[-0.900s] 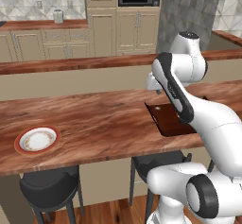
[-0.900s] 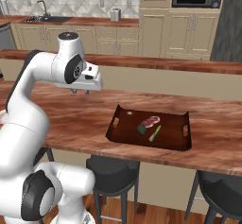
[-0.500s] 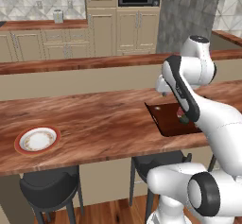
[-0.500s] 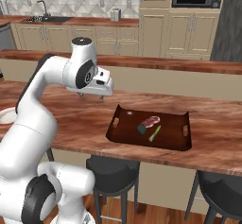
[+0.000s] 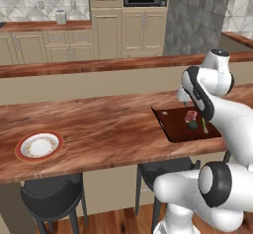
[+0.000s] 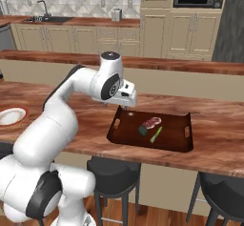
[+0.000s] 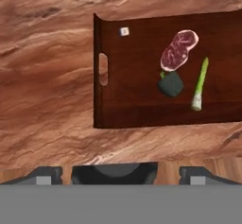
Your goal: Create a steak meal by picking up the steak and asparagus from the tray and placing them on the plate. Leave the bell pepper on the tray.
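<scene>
Hand (image 6: 127, 105) above tray (image 7: 123, 100) end; finger spread unclear, tray's far end cropped

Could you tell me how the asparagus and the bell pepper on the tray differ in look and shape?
The asparagus is a thin, straight, light-green stalk, while the bell pepper is a squat, roundish, dark green lump. The asparagus lies apart from the steak, whereas the bell pepper sits right against the steak's end. The asparagus is longer, the bell pepper wider. Both are green and lie on the dark brown tray, untouched.
</scene>
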### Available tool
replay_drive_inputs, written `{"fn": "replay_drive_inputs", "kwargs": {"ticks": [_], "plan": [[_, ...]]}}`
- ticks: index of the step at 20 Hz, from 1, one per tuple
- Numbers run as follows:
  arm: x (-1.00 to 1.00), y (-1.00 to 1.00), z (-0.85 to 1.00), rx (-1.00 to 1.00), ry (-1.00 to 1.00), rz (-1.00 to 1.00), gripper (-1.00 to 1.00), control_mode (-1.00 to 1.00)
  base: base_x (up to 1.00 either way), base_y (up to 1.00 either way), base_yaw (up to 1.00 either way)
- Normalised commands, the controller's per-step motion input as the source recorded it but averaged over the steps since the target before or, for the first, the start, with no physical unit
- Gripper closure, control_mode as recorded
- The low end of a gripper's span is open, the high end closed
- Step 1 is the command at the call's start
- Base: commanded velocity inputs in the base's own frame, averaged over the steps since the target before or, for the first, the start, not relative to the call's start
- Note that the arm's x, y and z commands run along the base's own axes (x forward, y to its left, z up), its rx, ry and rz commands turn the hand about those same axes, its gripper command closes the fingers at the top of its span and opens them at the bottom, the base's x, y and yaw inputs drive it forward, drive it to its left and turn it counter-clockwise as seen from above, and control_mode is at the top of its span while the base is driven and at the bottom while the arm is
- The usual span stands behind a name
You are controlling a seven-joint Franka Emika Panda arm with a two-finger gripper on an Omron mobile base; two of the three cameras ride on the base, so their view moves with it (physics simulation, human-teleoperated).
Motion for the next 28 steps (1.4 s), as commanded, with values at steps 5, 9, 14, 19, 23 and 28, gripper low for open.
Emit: {"fn": "replay_drive_inputs", "kwargs": {"ticks": [5, 9, 14, 19, 23, 28], "plan": [[0.66, -0.52, -0.47, 0.00, 0.15, -0.17, -1.00, -1.00, 0.00, 0.00, 0.00], [0.46, -0.42, -0.32, 0.00, 0.14, -0.16, -1.00, -1.00, 0.00, 0.00, 0.00], [0.47, -0.47, -0.39, 0.00, 0.11, -0.15, -1.00, -1.00, 0.00, 0.00, 0.00], [0.44, -0.38, -0.47, 0.00, 0.05, -0.12, -1.00, -1.00, 0.00, 0.00, 0.00], [0.46, -0.21, -0.48, 0.04, 0.01, -0.06, -1.00, -1.00, 0.00, 0.00, 0.00], [0.33, -0.07, -0.41, 0.04, 0.00, -0.01, -1.00, -1.00, 0.00, 0.00, 0.00]]}}
